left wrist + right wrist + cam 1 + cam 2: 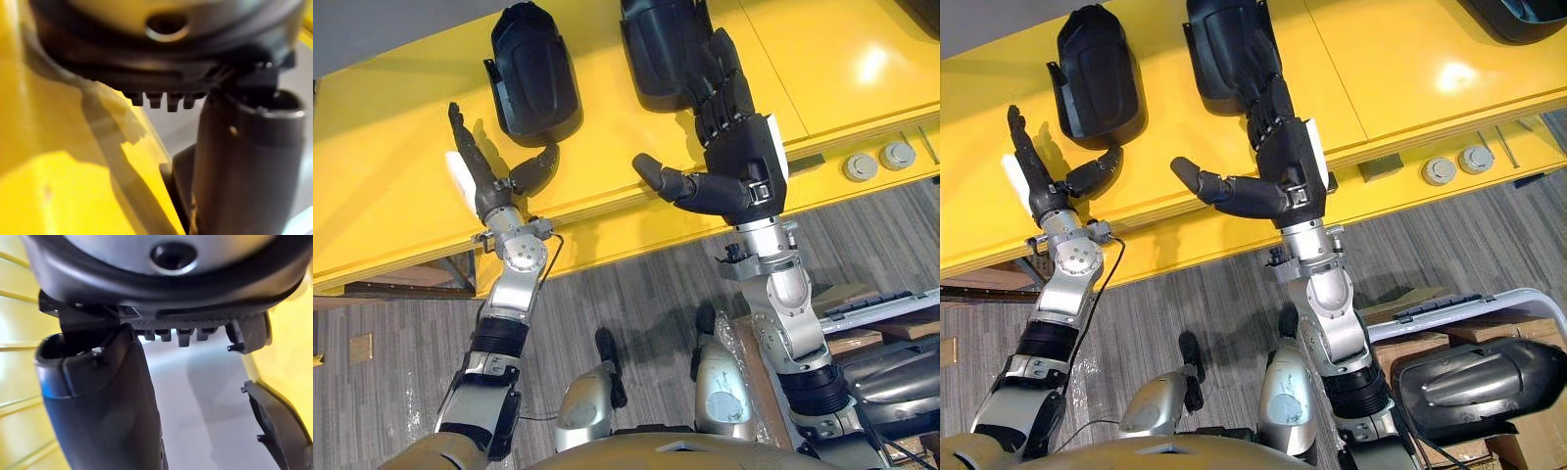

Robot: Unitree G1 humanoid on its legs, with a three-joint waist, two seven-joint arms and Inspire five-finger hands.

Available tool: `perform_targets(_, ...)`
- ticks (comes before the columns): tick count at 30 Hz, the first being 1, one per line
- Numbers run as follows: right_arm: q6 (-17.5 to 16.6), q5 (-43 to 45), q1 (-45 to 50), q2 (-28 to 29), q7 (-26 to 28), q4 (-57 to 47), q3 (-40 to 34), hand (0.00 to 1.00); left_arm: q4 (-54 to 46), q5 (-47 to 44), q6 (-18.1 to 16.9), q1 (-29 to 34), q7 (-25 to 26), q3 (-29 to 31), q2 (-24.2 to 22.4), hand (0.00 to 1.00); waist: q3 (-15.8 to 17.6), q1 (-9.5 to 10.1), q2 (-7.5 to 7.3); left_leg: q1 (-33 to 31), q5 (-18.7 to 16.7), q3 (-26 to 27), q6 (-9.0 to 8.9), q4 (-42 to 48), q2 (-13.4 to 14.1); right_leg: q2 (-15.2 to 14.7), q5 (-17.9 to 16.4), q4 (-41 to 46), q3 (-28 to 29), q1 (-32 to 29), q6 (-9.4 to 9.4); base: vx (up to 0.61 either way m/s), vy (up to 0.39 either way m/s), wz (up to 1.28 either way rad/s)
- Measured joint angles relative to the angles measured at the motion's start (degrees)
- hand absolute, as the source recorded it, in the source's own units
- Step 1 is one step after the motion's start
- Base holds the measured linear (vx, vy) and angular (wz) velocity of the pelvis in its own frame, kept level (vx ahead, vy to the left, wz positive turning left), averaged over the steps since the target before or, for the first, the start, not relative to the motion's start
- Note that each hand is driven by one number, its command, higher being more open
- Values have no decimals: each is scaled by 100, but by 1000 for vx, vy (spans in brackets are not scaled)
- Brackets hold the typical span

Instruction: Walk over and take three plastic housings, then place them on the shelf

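Left eye view showed the left hand point(484, 186) released, fingers straight, above the yellow surface point(391, 176) just beside one black housing point(533, 73); the right hand point(739, 162), also released, reached straight fingers over a second housing point(656, 49); a third housing point(1469, 387) lay far right, off the surface.

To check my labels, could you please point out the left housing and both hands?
Left housing point(533, 73): left eye view, domed top.
Right hand point(744, 157): left eye view, back.
Left hand point(492, 199): left eye view, palm.
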Motion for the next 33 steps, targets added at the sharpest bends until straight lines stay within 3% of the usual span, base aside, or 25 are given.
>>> perform_targets(14, 0, -11, -55, 79, -53, -1, -7, 100, -193, -156, -215, -16, -24, 141, 65, 100, 189, -20, -81, 1, -1, 23, 1, 23, 4, 4, 5, -2, 19, -2, 7, 0, 0, 0)
perform_targets(20, -15, -189, 494, 338, -208, -66, -9, 100, -2618, -237, -241, 1895, -657, 24, -550, 100, 186, 23, -78, 46, -11, -177, 16, -25, 7, 1, -7, -108, -184, 208, -1, 36, 1, 14)
perform_targets(25, -53, -1147, 1051, 312, -565, -129, -40, 100, -3449, -325, -471, 3102, -1395, -130, -668, 100, 148, 226, -62, 294, -31, -339, 17, -80, 7, -3, -38, -286, -410, 654, 27, 16, 7, 20)
perform_targets(29, -50, -1549, 1551, 168, -529, -140, -191, 100, -3742, -393, -594, 3729, -1778, -26, -653, 100, -359, 356, -23, 409, -51, -431, 8, -199, -11, 8, 5, -598, -593, 949, 89, 18, 4, 15)
perform_targets(33, -50, -2190, 1586, -208, -286, -140, -345, 100, -3859, -912, -783, 3893, -2109, 92, -627, 100, -719, 426, -38, 587, -54, -511, -1, -253, -8, 22, 21, -751, -740, 1254, 111, 37, -5, 11)
